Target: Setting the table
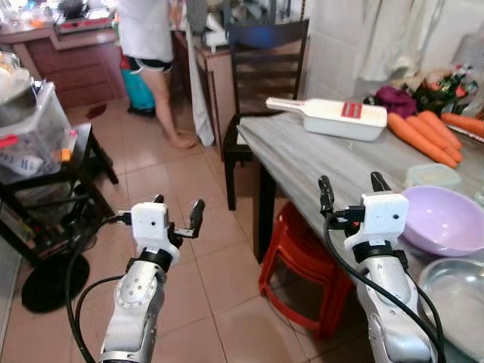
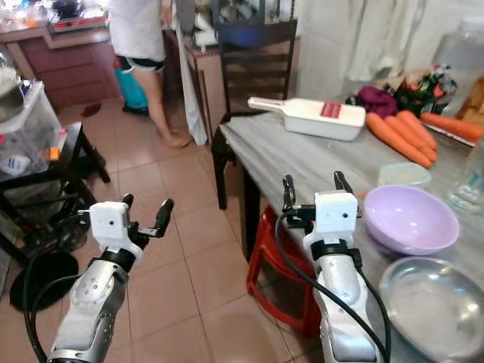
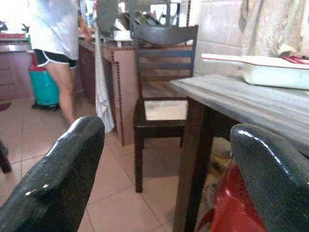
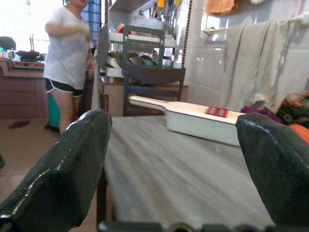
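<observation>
— Where's the right tool?
— Over the surface edge, fingers spread, empty — lilac bowl just beside it.
— The left tool?
— Spread too, above the floor.

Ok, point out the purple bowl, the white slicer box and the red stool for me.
purple bowl (image 1: 442,219), left eye view, inner wall of the bowl.
white slicer box (image 1: 344,119), left eye view, side wall of the box.
red stool (image 1: 299,253), left eye view, its seat top under the table edge.

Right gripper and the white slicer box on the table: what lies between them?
Bare grey tabletop lies between the right gripper and the white slicer box, in the right wrist view.
</observation>
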You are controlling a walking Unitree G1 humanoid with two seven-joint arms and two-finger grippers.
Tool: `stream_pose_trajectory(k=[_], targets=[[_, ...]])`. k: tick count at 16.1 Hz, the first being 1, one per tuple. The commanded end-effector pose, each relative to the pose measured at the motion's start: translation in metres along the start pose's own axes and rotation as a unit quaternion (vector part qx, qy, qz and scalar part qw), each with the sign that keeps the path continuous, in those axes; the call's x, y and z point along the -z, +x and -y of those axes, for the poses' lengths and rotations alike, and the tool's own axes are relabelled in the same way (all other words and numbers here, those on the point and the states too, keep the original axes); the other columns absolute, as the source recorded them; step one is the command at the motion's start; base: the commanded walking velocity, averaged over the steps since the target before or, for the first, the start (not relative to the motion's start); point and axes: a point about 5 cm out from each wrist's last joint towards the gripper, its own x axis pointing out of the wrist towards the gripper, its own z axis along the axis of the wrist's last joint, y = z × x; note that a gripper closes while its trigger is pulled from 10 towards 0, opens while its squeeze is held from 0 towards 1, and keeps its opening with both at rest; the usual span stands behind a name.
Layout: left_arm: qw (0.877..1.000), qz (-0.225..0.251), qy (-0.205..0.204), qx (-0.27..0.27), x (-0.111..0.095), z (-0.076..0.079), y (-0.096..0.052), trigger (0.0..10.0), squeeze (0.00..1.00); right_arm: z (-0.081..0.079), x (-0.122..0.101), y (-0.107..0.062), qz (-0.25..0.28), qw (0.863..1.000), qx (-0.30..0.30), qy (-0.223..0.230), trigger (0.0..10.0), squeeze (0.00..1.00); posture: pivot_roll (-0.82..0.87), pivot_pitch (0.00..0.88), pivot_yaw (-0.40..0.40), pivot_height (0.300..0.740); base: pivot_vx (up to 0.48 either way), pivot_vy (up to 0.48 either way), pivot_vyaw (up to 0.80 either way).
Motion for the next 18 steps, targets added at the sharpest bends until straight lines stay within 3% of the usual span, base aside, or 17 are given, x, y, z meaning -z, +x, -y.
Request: stream_pose_trajectory(k=[1,5,11,18], targets=[[1.0,0.002,0.012,-0.019,-0.002,-0.012,-0.002,10.0,0.0,-0.007,-0.003,0.001,0.005,1.0,-0.011,0.012,10.0,0.0,0.02,0.0,0.038,0.74,0.0,0.48,0.0],[1.0,-0.002,0.018,-0.023,0.001,-0.014,-0.001,10.0,0.0,-0.011,-0.001,-0.001,0.001,1.0,-0.025,0.016,10.0,0.0,0.02,0.0,0.039,0.74,0.0,0.48,0.0],[0.999,-0.011,0.028,-0.031,0.007,-0.018,0.002,10.0,0.0,-0.012,0.001,-0.002,-0.003,1.0,-0.017,0.026,10.0,0.0,0.02,0.0,0.049,0.74,0.0,0.48,0.71],[0.999,-0.013,0.032,-0.04,0.01,-0.018,0.005,10.0,0.0,-0.007,0.005,0.002,-0.009,0.999,-0.013,0.031,10.0,0.0,0.02,0.0,0.039,0.74,0.0,0.48,0.0]])
